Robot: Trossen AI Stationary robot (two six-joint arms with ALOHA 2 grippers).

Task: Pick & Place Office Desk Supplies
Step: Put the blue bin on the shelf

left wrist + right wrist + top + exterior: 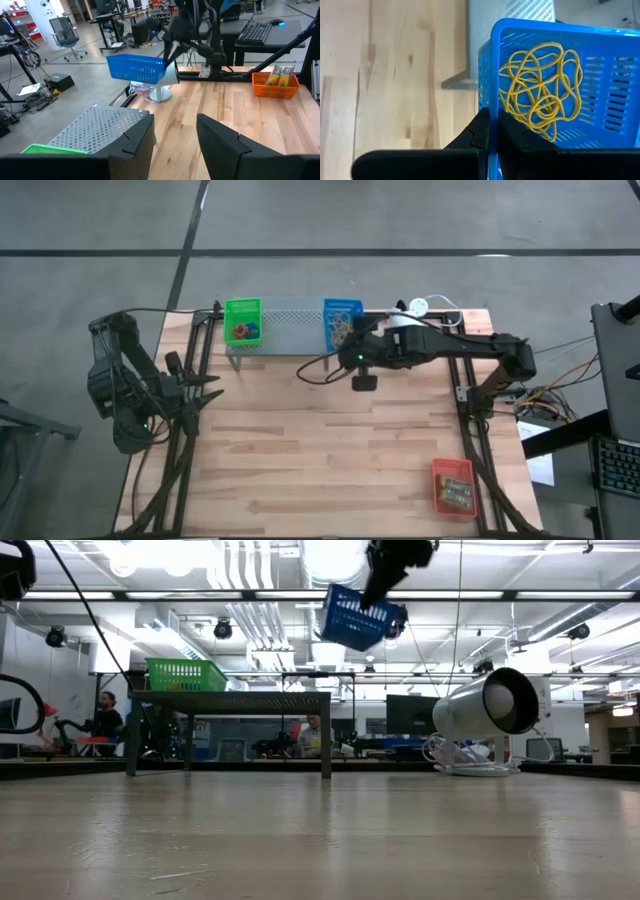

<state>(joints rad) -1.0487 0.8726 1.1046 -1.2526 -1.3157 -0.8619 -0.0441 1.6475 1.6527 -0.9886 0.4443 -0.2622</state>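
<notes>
Your right gripper (492,131) has its jaws clenched on the wall of the blue tray (615,105), holding it in the air, tilted, above the end of the grey perforated shelf (290,326); tan rubber bands (540,90) lie tangled inside. The white lamp (490,710) stands just beside. The green tray (242,321) sits on the shelf's other end. The orange tray (453,485) with card boxes (280,76) rests on the worktop (330,450); their print is unreadable. Your left gripper (200,392) waits, jaws apart, at the worktop's left edge.
</notes>
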